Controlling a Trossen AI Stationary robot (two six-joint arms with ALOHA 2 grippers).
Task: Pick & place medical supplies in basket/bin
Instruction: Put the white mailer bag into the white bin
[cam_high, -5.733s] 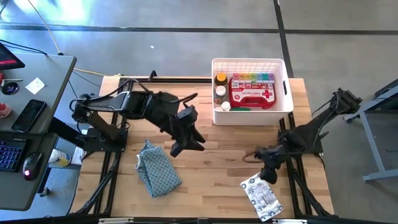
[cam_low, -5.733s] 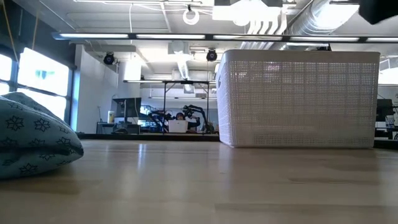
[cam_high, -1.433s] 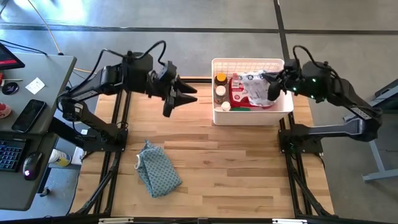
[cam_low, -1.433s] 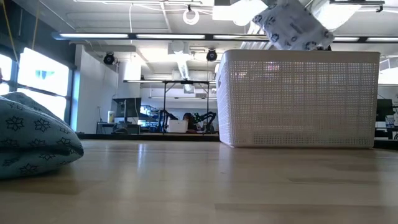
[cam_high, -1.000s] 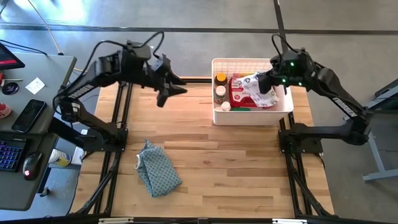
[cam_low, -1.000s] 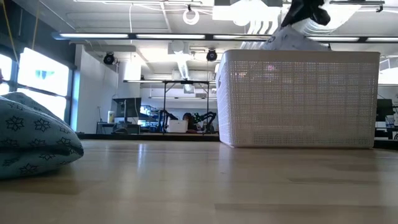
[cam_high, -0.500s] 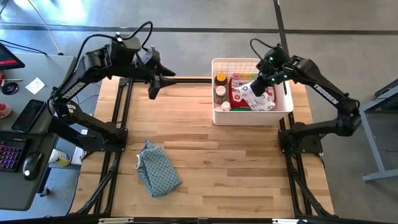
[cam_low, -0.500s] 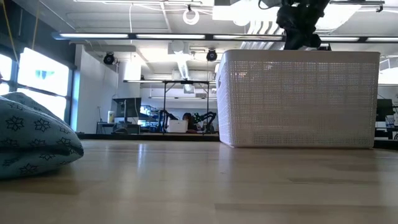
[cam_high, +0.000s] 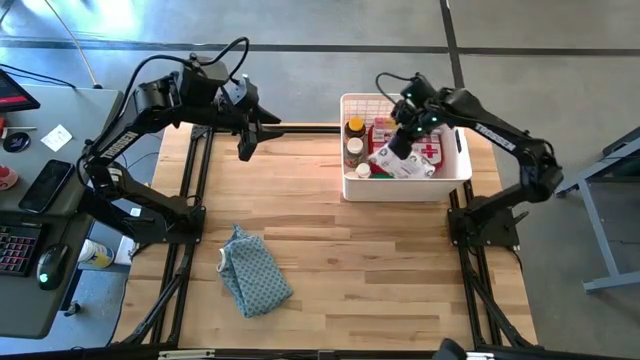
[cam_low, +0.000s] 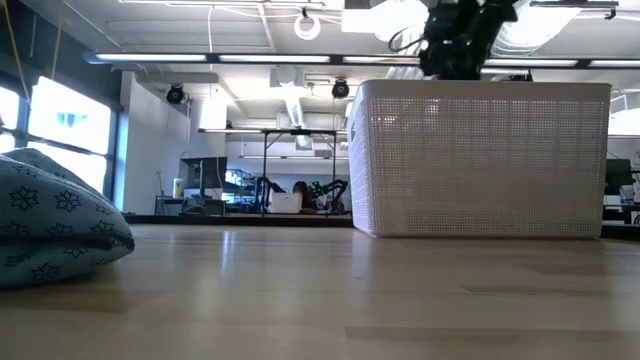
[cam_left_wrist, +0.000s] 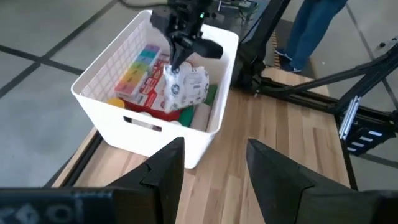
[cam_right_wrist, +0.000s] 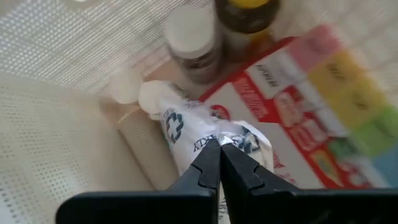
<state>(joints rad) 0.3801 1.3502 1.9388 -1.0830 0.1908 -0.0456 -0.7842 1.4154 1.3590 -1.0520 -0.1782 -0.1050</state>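
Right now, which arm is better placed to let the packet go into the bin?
The right. Its tool is shut on the packet and already sits over the bin, above the red case. The left tool is open and empty, off to the bin's left over the table's far edge.

Grey concrete floor (cam_high: 300, 30), grey desk (cam_high: 60, 200) with keyboard, ceiling strip lights (cam_low: 250, 58), bright windows (cam_low: 70, 130).

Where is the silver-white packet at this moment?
In the high view, the silver-white packet is inside the white slotted plastic bin, lying over the red first-aid case, pinched by the right gripper.
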